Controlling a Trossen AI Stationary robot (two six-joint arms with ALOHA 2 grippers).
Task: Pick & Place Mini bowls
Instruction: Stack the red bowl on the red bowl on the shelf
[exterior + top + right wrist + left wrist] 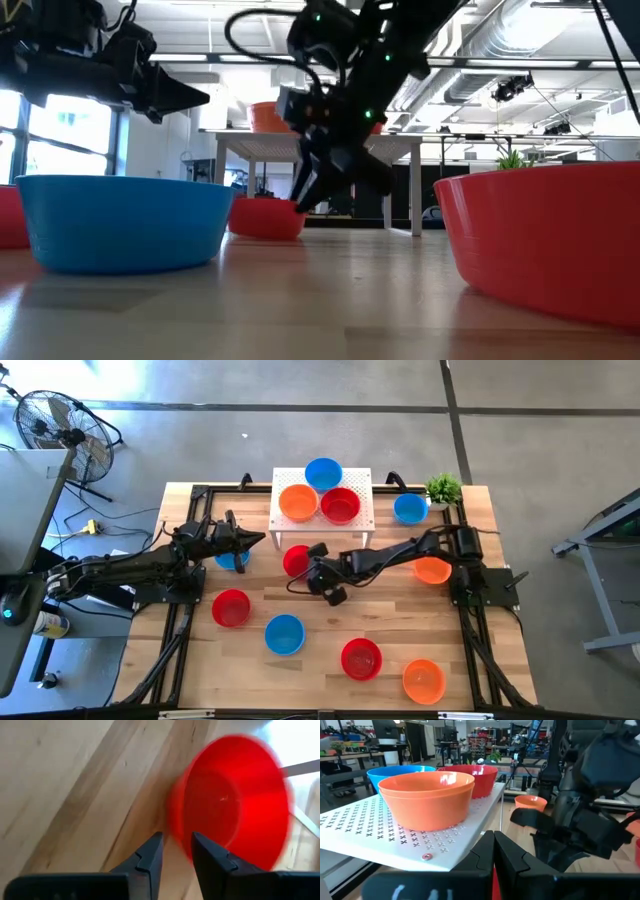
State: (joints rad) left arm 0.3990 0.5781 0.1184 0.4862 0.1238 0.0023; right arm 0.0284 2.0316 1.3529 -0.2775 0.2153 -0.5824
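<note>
My right gripper [312, 557] reaches in from the table's right and hangs over a red mini bowl [292, 563] that sits on its base on the wood in front of the white stand [360, 518]. In the right wrist view its fingers [177, 837] stand a narrow gap apart at the near rim of the bowl [235, 800], which looks blurred. My left gripper [258, 539] is shut and empty. It is raised above a blue bowl [232, 560] and points toward the stand. The stand carries a blue [323, 472], two nested orange [297, 503] and a red bowl [340, 506]. My right gripper points steeply down at the red bowl's near rim [176, 817], one fingertip [197, 840] over the bowl's wall, the other [157, 840] outside it. I cannot tell whether either finger touches the rim. The bowl rests on the table [262, 218].
More bowls lie loose on the table: red [231, 607], blue [284, 633], red [361, 658] and orange [423, 680] toward the near edge, orange [432, 571] under my right arm, and blue [410, 508] beside a small green plant [444, 488]. A fan [55, 425] stands off the table.
</note>
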